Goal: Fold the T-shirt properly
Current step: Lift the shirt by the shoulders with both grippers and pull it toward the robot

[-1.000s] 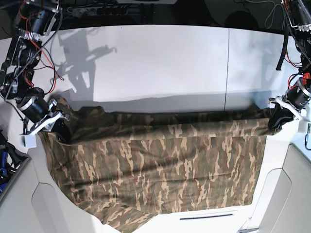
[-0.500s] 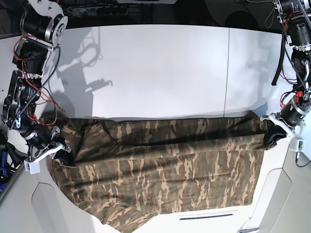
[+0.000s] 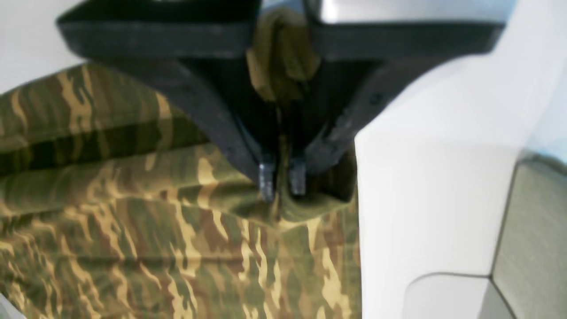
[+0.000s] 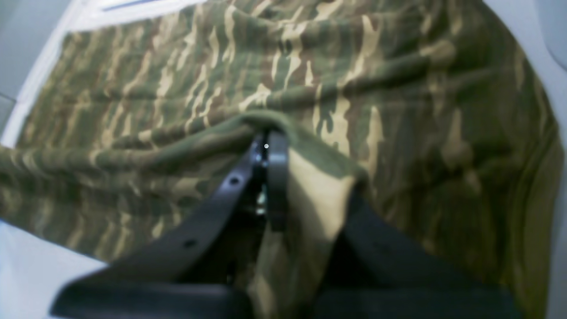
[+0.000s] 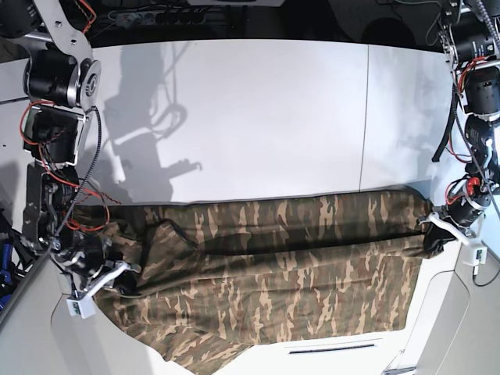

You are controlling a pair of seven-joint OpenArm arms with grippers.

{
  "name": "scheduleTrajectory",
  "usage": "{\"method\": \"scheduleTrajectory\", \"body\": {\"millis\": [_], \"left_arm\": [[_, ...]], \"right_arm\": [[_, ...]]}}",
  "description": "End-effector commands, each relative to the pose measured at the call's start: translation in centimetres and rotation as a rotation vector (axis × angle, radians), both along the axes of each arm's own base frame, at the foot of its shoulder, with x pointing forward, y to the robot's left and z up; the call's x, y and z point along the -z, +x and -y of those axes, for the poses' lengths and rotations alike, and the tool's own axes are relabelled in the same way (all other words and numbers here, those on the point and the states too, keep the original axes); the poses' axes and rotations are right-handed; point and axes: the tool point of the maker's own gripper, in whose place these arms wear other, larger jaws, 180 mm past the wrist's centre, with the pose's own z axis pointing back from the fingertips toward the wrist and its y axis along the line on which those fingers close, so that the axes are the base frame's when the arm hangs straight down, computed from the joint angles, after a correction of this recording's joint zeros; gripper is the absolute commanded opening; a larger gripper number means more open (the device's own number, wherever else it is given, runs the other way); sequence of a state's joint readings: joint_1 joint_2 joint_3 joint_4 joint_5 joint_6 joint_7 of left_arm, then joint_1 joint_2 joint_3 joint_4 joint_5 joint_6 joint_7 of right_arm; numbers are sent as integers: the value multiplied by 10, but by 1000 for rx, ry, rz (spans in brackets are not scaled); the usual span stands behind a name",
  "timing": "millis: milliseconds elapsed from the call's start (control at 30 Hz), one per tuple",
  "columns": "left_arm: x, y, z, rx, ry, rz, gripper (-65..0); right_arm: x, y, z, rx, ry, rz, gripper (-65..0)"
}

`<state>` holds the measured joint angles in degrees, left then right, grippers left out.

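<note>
Both arms pulling lifted far edge of T-shirt toward near side since earlier frame; left gripper and right gripper jaws clenching cloth corners, keeping edge taut for straight fold; shirt lying on white tabletop

T-shirt soft matt cloth; table smooth.

We are pinching a bunched fold of the T-shirt in our left gripper, jaws closed tight on the cloth. The camouflage fabric is lying over the white table.
</note>
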<state>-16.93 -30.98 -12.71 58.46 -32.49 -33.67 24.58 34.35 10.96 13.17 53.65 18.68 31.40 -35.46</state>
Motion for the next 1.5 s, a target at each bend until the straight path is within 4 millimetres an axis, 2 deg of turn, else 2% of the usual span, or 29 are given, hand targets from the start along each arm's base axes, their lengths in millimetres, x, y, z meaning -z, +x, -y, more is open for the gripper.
{"method": "scheduleTrajectory", "body": {"millis": [0, 133, 233, 300, 333, 567, 833, 967, 1033, 1200, 1300, 1467], "left_arm": [[-26, 11, -11, -14, 15, 70, -650], [-26, 10, -11, -14, 15, 68, -554], [-26, 10, -11, -14, 14, 68, -431], [-23, 9, -11, -12, 14, 54, -351], [-22, 8, -11, -10, 15, 45, -334], [-20, 4, -13, -22, -29, 14, -332], [-35, -13, -41, -114, -193, 62, -328], [-27, -24, -49, -141, -200, 49, -219], [-20, -28, -48, -144, -202, 37, -211], [-7, -34, -43, -153, -196, 31, -211], [6, -35, -32, -154, -215, 10, -211], [24, -35, -8, -144, -267, -8, -211]], "right_arm": [[-28, 17, 7, 16, 0, 81, -625], [-25, 16, 5, 13, -1, 79, -508], [-25, 17, 8, 34, 0, 72, -390], [-25, 18, 11, 46, -3, 70, -347], [-25, 17, 13, 48, -7, 68, -344], [-26, 12, 45, 79, -25, 38, -344], [-15, -14, 105, 220, 69, -41, -344], [-1, -33, 133, 301, 108, -50, -344], [8, -43, 142, 333, 121, -51, -344], [32, -65, 148, 371, 145, -69, -344], [44, -77, 148, 380, 155, -86, -344], [52, -84, 145, 382, 179, -98, -344]]}}
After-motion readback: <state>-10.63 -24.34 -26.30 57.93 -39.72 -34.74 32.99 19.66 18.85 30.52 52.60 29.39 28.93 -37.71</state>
